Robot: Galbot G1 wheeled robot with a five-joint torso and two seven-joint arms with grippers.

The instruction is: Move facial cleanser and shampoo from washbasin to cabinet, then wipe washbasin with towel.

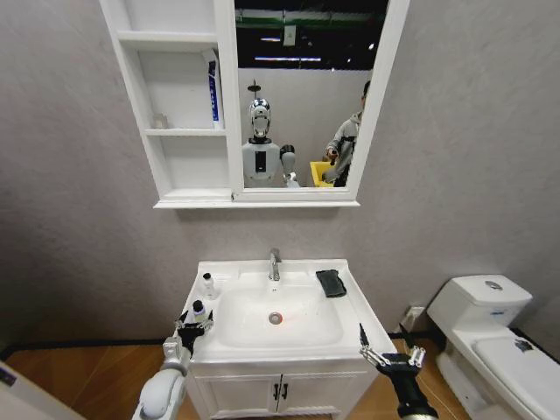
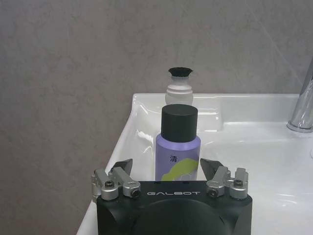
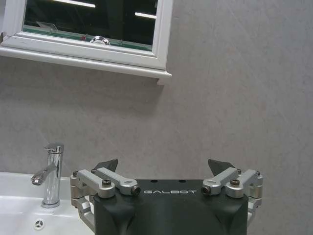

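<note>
On the washbasin point(image 1: 289, 267) rim left of the tap, the left gripper point(image 2: 166, 169) stands wide open around the purple bottle point(image 2: 177, 147), gripping nothing. Closing off-centre could topple it into the white bottle point(image 2: 179, 87) behind. The right gripper point(image 3: 166, 169) waits open, empty, off the washbasin's right front corner.

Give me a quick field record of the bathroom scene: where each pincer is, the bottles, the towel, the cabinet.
left pincer: open, at the washbasin's front-left corner, straddling the purple bottle without touching it
right pincer: open, empty, off the basin's front-right corner
purple bottle: upright on the left rim, black cap
white bottle: upright on the left rim, behind the purple one
towel: black, folded, on the rim right of the tap
cabinet: middle shelf holds a tall blue and white tube
</note>
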